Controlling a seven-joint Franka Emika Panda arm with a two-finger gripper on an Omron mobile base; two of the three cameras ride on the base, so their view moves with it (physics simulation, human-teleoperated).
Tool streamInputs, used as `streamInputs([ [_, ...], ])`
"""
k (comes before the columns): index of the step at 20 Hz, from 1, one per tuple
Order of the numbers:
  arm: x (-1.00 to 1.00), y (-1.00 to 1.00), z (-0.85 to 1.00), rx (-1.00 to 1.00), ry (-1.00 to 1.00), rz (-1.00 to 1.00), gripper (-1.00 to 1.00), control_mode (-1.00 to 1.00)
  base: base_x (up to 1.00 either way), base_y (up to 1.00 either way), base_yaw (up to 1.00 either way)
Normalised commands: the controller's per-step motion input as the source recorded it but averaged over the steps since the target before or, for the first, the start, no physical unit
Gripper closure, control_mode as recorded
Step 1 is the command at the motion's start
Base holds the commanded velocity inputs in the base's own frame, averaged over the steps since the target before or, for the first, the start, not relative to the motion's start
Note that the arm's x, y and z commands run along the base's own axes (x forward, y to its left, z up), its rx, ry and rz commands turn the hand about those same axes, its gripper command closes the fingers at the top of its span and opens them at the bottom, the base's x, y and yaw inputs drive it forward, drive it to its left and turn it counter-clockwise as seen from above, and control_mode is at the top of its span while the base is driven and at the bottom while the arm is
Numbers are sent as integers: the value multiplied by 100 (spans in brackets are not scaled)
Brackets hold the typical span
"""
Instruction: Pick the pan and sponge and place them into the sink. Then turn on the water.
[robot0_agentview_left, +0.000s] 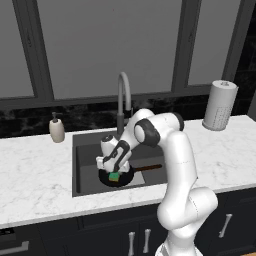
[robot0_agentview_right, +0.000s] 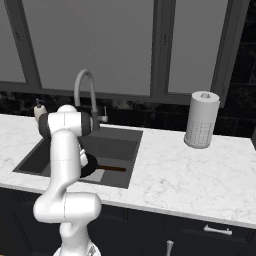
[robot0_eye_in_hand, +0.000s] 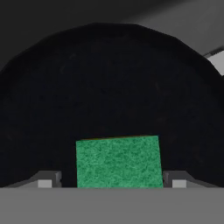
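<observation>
The arm (robot0_agentview_right: 65, 150) hides part of the pan (robot0_agentview_right: 91, 165).

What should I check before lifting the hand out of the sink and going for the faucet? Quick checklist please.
1. Pan inside the sink: ok, it lies on the basin floor with its handle pointing right.
2. Sponge in the sink: ok, it rests on the pan.
3. Gripper released the sponge: ok, the fingertips stand just clear of its sides.
4. Faucet reachable: ok, it stands right behind the basin.
5. Water off: ok, none flowing.
6. Path upward free: ok, the space above the gripper is open.
</observation>
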Motion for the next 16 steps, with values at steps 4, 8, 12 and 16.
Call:
streamInputs([
  [4,11,0,9,0,4,0,-100,-100,0,0,0],
  [8,-3,-4,32,0,1,0,-100,-100,0,0,0],
  [12,-36,-26,61,0,-14,0,-100,-100,0,0,0],
  [16,-22,-31,96,1,-16,1,-100,-100,0,0,0],
])
